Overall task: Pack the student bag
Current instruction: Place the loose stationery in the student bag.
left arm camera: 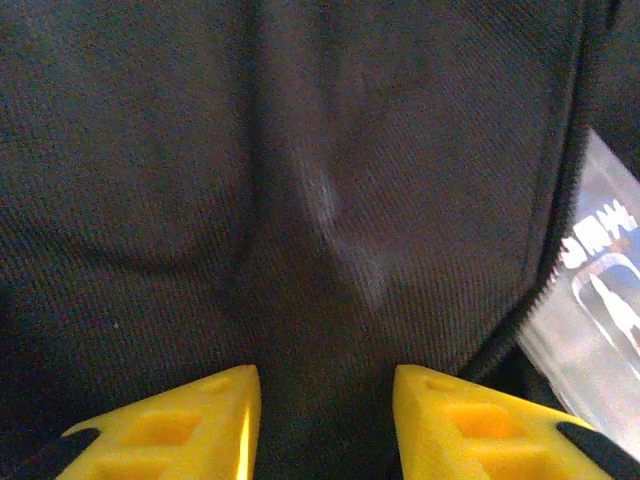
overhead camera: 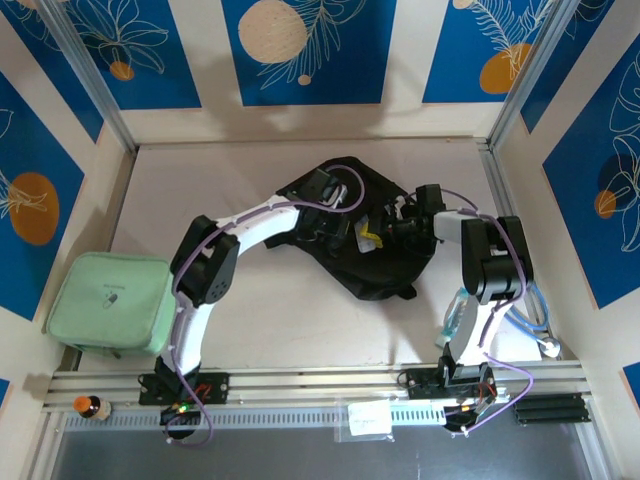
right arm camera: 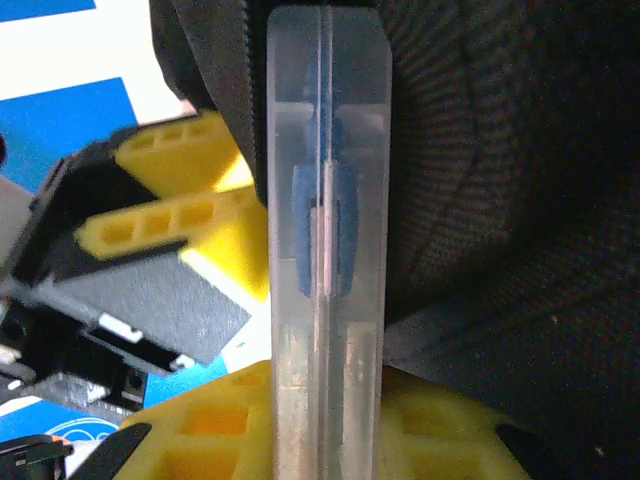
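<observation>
Student bag [overhead camera: 375, 270] fabric bunches in my left gripper [left arm camera: 322, 385], hold unclear, while my right gripper [right arm camera: 325, 395], pinching a clear plastic case [right arm camera: 325, 150], should feed it in squarely.

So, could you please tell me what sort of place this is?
Probably a robot test booth: blue leaf-print wall panels enclose a table, with two robot arms bolted to an aluminium rail, reaching over a black backpack.
</observation>
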Motion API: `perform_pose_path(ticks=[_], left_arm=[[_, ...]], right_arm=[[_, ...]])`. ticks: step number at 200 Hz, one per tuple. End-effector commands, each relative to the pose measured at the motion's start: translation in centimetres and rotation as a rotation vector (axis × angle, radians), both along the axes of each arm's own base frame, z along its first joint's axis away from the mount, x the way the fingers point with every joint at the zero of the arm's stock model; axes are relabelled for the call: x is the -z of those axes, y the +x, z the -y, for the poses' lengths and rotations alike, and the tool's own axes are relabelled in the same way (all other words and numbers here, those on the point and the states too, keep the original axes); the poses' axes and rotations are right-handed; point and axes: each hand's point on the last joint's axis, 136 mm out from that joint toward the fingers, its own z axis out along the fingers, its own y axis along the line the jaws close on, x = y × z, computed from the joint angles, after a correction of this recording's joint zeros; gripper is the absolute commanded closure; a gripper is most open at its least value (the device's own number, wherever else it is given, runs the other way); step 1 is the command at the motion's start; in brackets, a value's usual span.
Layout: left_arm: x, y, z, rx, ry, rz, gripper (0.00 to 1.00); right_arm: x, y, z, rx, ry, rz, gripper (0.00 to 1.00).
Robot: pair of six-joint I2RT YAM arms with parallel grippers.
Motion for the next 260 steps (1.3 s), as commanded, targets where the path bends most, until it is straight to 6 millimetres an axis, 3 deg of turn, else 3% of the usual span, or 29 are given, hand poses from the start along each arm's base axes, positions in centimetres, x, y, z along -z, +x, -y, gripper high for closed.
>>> perform_pose_path(ticks=[1,36,84,122,141,163,191,210,236,260], left_arm=[[-2.8,-1.2,0.3,0.027,-0.060,0.011,0.66],[-1.5,-2.7,-0.1,0.077,-0.059,-0.014,0.77],[-1.2,-3.1,-0.3,0.088,-0.065,-0.009,0.79],[-1.2,-3.0,-0.7,0.075,-0.052,0.002,0.79],[-1.4,-2.8,-1.3,0.047,-0.040,0.016,0.79],[-1.6,-2.7,-1.9,0.022,-0.037,0.025,0.78],[-1.8,-2.8,-2.1,0.014,-0.045,0.022,0.77],[-2.0,-2.8,-2.2,0.002,-0.044,0.020,0.75],[-2.7,-2.9,-2.4,-0.009,-0.054,0.024,0.72],[-3.5,-3.0,-2.6,-0.014,-0.066,0.035,0.71]], right_arm=[[-0.7,1.3,-0.9,-0.052,0.031,0.079,0.87],[-1.5,1.1,-1.3,-0.124,0.051,0.126,0.85],[-1.1,-0.3,-2.3,-0.189,0.030,0.096,0.85],[0.2,0.9,-3.4,-0.201,-0.051,0.061,0.83],[0.8,2.2,-2.6,-0.141,-0.107,0.049,0.79],[0.2,3.1,-1.2,-0.057,-0.143,0.065,0.63],[-1.5,2.7,-0.2,-0.007,-0.184,0.087,0.44],[-2.5,1.9,0.3,0.013,-0.218,0.101,0.38],[-2.1,0.4,2.1,0.060,-0.353,0.073,0.29],[-2.6,-1.7,2.9,0.096,-0.404,0.064,0.29]])
